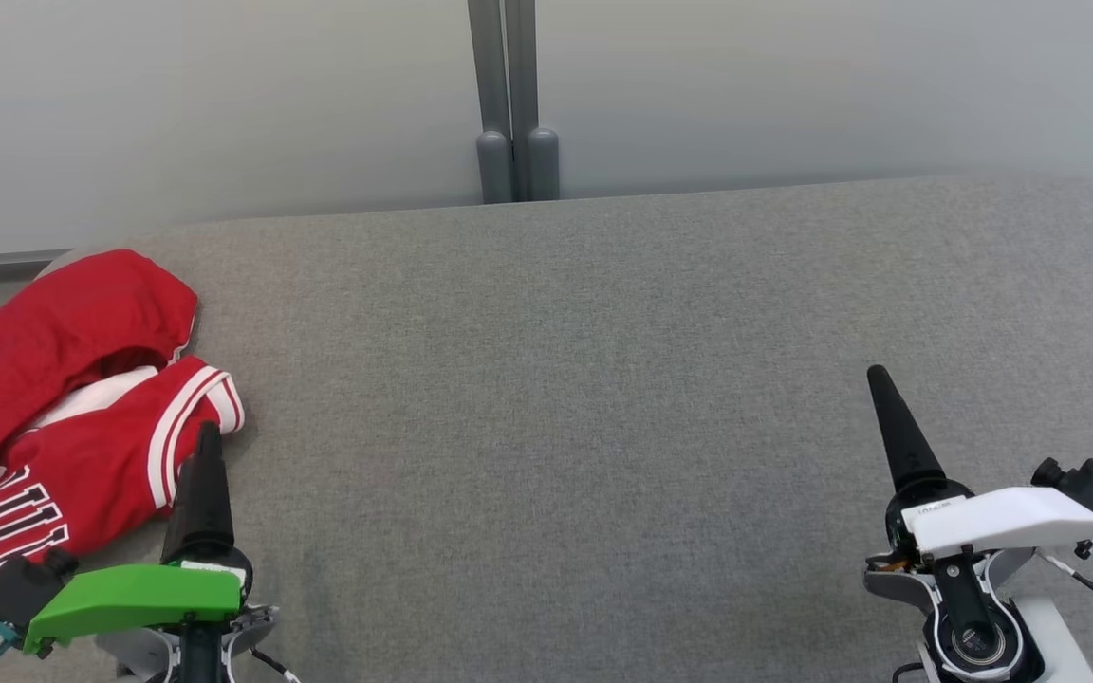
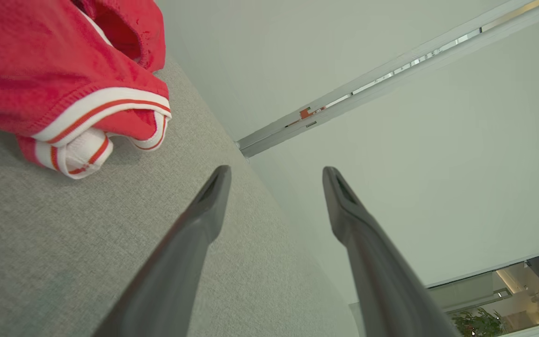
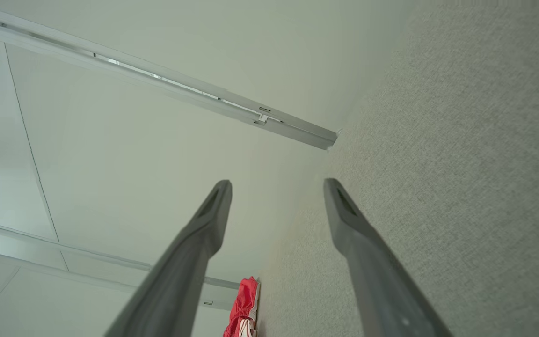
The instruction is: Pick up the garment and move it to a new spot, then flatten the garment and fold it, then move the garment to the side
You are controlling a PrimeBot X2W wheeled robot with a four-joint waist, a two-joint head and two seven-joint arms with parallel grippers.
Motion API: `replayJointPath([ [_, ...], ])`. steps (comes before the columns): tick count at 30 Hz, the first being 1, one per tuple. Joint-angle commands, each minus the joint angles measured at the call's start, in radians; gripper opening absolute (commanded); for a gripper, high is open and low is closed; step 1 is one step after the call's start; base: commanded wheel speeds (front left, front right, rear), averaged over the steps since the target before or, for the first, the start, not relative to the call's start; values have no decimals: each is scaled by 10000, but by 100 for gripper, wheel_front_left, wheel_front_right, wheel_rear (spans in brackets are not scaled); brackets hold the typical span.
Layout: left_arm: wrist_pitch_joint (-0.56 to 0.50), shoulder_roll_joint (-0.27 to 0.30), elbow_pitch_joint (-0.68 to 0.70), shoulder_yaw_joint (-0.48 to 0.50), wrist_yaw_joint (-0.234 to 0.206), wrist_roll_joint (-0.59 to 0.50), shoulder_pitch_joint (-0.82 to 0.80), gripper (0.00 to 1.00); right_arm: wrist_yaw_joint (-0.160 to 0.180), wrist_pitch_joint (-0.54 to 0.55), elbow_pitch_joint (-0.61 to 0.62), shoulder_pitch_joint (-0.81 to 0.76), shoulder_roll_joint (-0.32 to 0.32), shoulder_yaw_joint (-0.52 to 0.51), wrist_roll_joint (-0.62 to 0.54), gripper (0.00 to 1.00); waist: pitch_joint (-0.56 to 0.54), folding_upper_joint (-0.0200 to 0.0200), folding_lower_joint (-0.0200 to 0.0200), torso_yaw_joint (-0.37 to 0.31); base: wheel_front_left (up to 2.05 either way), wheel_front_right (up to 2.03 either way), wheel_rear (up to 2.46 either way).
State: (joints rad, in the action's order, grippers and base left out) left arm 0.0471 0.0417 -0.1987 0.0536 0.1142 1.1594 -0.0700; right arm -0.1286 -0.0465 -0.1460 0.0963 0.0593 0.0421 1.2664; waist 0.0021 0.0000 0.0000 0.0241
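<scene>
Grey fabric-covered table against a pale wall, with a grey post behind the middle of the far edge.

Left gripper: jaws spread wide, holding nothing. The left wrist view shows both fingers with a clear gap between them. They point along the table, not at the cloth.

Right gripper: also fully spread and empty, well apart from the garment on the other side of the table.

The garment is a red basketball jersey with white-and-red trim and black-and-white lettering. It's crumpled at the far left end of the table, near the rounded corner. I can't tell if any of it hangs over the edge.

My read is we're on step one and the pick hasn't started. The jersey is untouched, not flat and not folded.

Next move: I'd swing the left arm toward the heap, drop the tips onto a bunched part and close. The striped trim is the nearest edge. Then carry it to the bare middle of the table, where the right arm can help spread it out.

View differences:
- In the head view the left finger overlaps the jersey trim, so it looks like contact.
- The left wrist view shows bare table between the fingers and the rolled trim, so it's beside the cloth, not touching it.
- In the right wrist view the jersey is just a small red scrap at the far end. That view confirms its own jaws are apart, nothing more.
- The lettering is only readable from the head.
</scene>
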Motion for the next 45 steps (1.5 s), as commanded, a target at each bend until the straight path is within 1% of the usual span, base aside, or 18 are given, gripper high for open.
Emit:
replayJointPath([
  [1, 103, 67, 193, -66, -83, -602, -100, 100, -23, -106, 236, 290, 140, 111, -444, 100, 1, 0, 0, 9, 0, 0, 0],
  [4, 206, 70, 253, -171, -267, -1414, -66, 100, -23, -208, 285, 317, 217, 271, -1103, 100, 6, 0, 0, 25, 0, 0, 0],
  [10, 399, 76, 276, -379, -638, -2770, -31, 100, -24, -406, 261, 298, 125, 125, -2326, 100, 15, 0, 0, 58, 0, 0, 0],
  [19, 679, 83, 246, -606, -894, -4386, -65, 100, -25, -680, 361, 329, 176, 153, -4667, 100, 45, 0, 0, 120, 0, 0, 0],
  [25, 849, 87, 284, -766, -1052, -5235, -90, 100, -26, -854, 302, 357, 201, 410, -5894, 100, 61, 0, 0, 165, 0, 0, 0],
  [35, 1109, 95, 292, -927, -1168, -6437, -94, 100, -28, -1112, 38, 392, 96, 377, -7084, 100, 91, 0, 0, 195, 0, 0, 0],
  [45, 1355, 102, 208, -1119, -1226, -7406, -103, 100, -29, -1359, -248, 472, 45, 440, -7992, 100, 111, 0, 0, 263, 0, 0, 0],
])
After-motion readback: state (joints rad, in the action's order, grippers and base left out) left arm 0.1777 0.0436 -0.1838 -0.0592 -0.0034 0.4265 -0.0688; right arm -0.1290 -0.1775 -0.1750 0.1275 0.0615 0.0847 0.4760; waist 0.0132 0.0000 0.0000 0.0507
